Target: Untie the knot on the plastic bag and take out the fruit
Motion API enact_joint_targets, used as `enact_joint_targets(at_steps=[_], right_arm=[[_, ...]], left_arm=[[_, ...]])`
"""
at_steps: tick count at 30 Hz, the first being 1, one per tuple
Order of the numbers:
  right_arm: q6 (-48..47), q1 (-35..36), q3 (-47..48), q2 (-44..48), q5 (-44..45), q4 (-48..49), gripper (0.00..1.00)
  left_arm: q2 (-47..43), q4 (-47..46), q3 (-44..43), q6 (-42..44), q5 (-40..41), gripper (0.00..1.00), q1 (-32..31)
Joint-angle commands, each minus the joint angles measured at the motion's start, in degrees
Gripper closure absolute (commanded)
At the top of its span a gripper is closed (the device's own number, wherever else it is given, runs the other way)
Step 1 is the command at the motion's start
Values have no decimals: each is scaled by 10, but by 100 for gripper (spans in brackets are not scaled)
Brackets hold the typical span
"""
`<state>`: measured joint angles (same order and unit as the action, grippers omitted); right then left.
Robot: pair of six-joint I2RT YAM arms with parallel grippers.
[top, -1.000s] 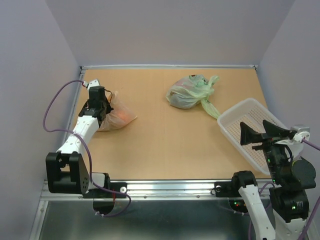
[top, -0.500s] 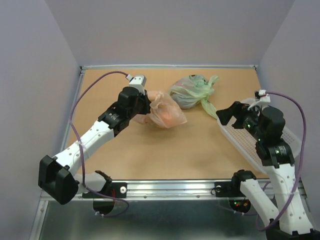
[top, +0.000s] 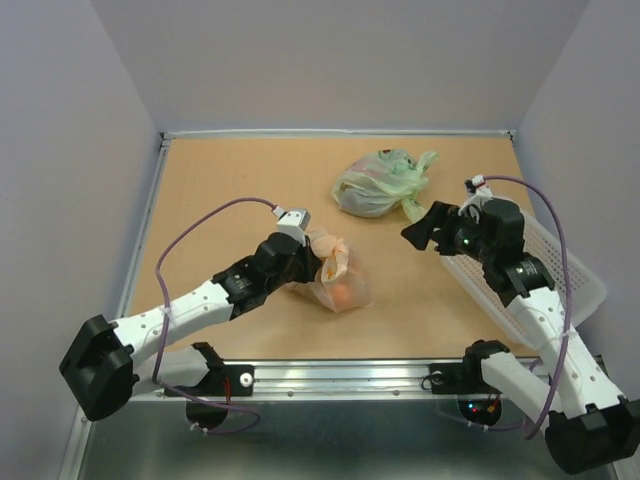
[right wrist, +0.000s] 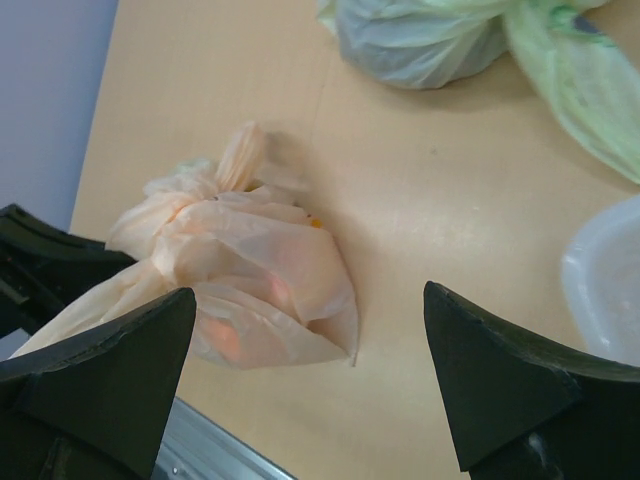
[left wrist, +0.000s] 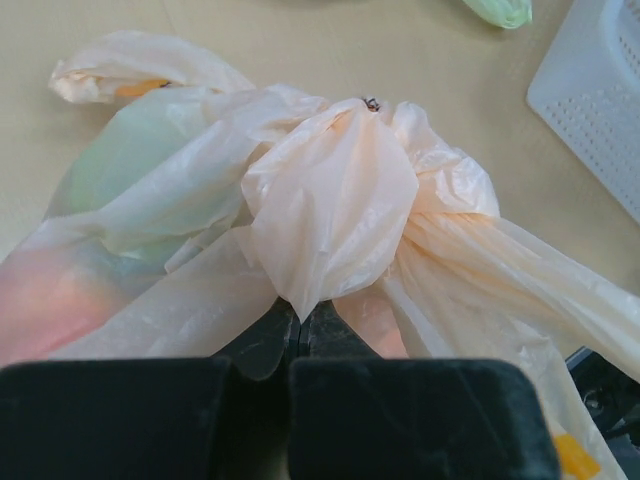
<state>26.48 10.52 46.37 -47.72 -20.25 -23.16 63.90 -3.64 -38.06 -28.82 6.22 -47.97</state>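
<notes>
Left wrist view: the left pincer has its jaws together, clamped on a fold of thin film at the base of the knot. The knot stands directly ahead of the fingers as a bunched, puckered lobe. The rest of the plastic bag spreads out to both sides. Judgement: this grip anchors the bag so that a pull from the other arm loads the knot and does not drag the whole bag.

Top external view: the bag rests on the surface, near its front edge and left of centre, with the knot at the top. An orange fruit shows through the film low in the bag.

The right pincer has its jaws fully apart and holds nothing. It hangs above the surface, well apart from the bag and aimed toward it. In its own wrist view the bag lies to the left, only partly between the two fingertips. Judgement: this is the approach to the knot, and untying has not begun, since the knot is tight and the fruit is enclosed.

Beyond the right pincer, a green bag lies toward the far edge. A white basket sits at the right side, a likely place for the fruit.

Caution: the film is thin and may tear under a sharp pull.
</notes>
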Motion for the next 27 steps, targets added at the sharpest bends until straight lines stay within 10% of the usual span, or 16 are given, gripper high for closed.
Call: enact_joint_targets(at_steps=[1,8,27], right_arm=[[25,98,-10,-31,40,65,0],[53,290,8,-156,127,136,0],[32,383,130,-296,156,199,6]], left_arm=[[-68,-52,36,-62,41,100,-12],[-175,10,118,-135,58,98,-14],[-285,94,147,-157,72,89,-14]])
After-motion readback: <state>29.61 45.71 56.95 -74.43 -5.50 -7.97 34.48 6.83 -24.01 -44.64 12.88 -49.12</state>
